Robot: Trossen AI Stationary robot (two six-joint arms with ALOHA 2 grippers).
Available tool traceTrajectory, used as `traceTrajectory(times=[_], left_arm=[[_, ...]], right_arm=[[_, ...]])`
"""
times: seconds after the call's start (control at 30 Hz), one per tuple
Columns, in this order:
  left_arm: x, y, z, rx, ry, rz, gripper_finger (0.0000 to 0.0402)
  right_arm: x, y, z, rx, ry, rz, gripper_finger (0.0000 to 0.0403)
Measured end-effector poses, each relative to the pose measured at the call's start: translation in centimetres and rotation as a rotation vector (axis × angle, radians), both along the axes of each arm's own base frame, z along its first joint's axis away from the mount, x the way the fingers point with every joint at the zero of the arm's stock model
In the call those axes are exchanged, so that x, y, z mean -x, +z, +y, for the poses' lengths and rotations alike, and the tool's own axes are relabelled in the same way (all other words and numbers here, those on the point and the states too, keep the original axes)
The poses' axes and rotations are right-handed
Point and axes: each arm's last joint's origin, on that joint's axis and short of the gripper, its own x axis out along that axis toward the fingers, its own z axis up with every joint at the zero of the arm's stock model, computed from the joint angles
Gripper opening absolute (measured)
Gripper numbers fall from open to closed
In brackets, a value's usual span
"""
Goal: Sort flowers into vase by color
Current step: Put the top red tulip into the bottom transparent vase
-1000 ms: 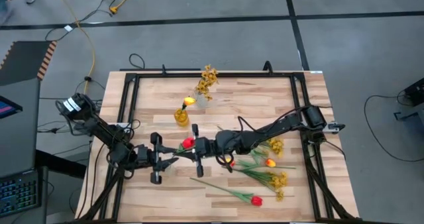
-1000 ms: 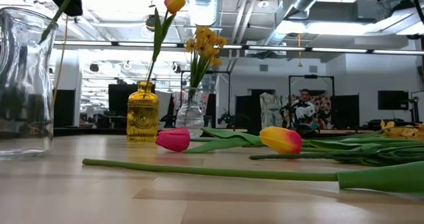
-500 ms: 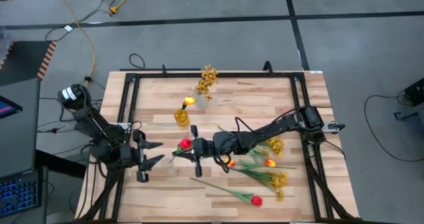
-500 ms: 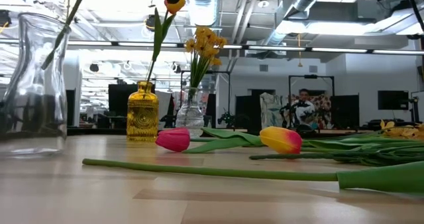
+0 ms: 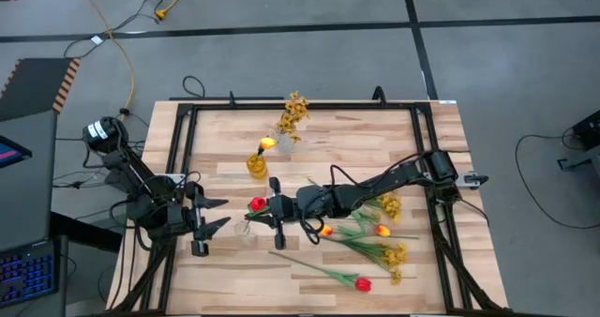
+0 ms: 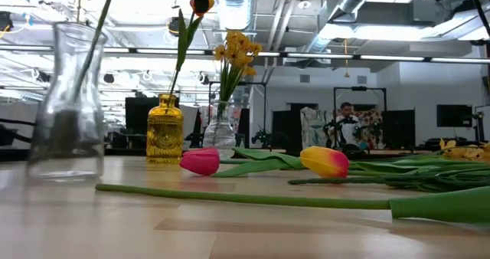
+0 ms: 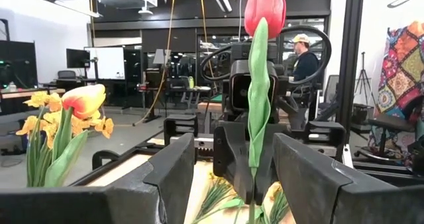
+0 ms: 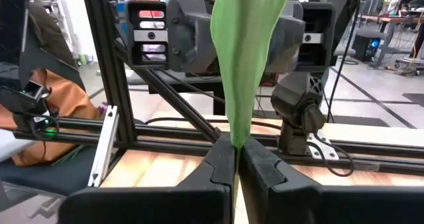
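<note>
My right gripper (image 5: 273, 211) is shut on a red tulip whose head (image 5: 257, 203) stands upright in the left wrist view (image 7: 265, 5). The lower stem reaches down into a clear glass vase (image 6: 69, 113) that stands on its base left of middle (image 5: 246, 233). My left gripper (image 5: 208, 225) is open near the left edge, facing the vase and apart from it. A yellow glass vase (image 5: 256, 165) holds a yellow-orange tulip. Another clear vase (image 5: 286, 142) holds mustard-yellow sprays. My right gripper pinches the red tulip between its two fingers at the stem where a long green leaf wraps it (image 8: 236, 128), below the head. The fingers come level from the table's right side, across the stem. The tulip stands nearly upright, its lower stem (image 6: 86, 67) inside the clear vase.
Several loose flowers lie on the right half of the table: yellow-orange tulips (image 5: 382, 230), mustard sprays (image 5: 396, 254) and a red tulip (image 5: 362, 283) near the near edge. A black frame (image 5: 187, 129) rims the table. People show in the room beyond (image 6: 348, 121).
My left gripper has drawn back from the clear vase toward the table's left edge and now stands apart from it. My right gripper has lowered the red tulip a little. In the low view the clear vase has shifted toward the right and looks smaller.
</note>
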Motion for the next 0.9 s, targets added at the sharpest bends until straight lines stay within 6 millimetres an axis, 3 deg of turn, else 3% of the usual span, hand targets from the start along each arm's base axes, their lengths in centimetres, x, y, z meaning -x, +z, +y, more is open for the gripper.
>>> traceTrajectory(times=[0.47, 0.9], left_arm=[[-0.07, -0.16, -0.09, 0.006, -0.007, 0.006, 0.0192], [-0.07, -0.16, -0.09, 0.006, -0.007, 0.005, 0.0192]], right_arm=[[0.01, -0.04, 0.03, 0.001, 0.01, 0.004, 0.0072], [0.01, -0.87, -0.26, 0.011, 0.01, 0.089, 0.0188]])
